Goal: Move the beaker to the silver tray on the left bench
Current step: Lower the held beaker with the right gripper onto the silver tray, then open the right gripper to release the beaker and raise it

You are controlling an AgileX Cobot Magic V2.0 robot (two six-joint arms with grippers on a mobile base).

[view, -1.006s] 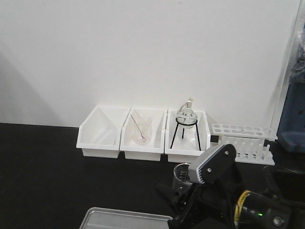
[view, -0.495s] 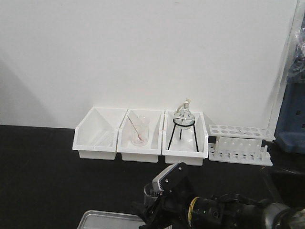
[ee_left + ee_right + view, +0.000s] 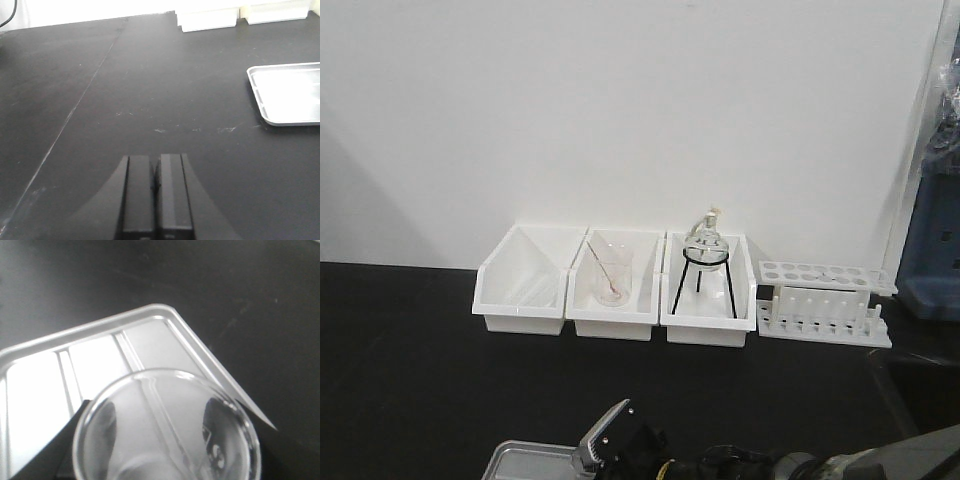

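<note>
The beaker [image 3: 167, 427] hangs in the right gripper [image 3: 165, 460], its clear rim filling the lower half of the right wrist view, with dark jaw shapes pressed against the glass at about 8 and 4 o'clock; the pincer is closed on the glass, holding it upright, mouth up, so it can be lowered base-first. Beneath it lies the silver tray [image 3: 95, 360], ridges running lengthwise and one rounded corner at 12 o'clock, so the beaker sits above the tray's near portion, close to that corner and its right-hand rim; judging by this, the carry is nearly done and what remains is to set it down and let go. Whether the base already touches the metal cannot be told. The front view shows what the wrist camera cannot: the tray's edge [image 3: 525, 458] at 6 o'clock on the left bench [image 3: 410, 380], the arm low beside it, and at 12 o'clock the white bins [image 3: 615, 300], one with the flask on a tripod [image 3: 705, 262], and a test-tube rack [image 3: 825, 300] against the wall. The left wrist view adds the idle left gripper [image 3: 156, 200], jaws pressed together on nothing, over bare bench with the tray at its 3 o'clock, well apart, out of the way.
</note>
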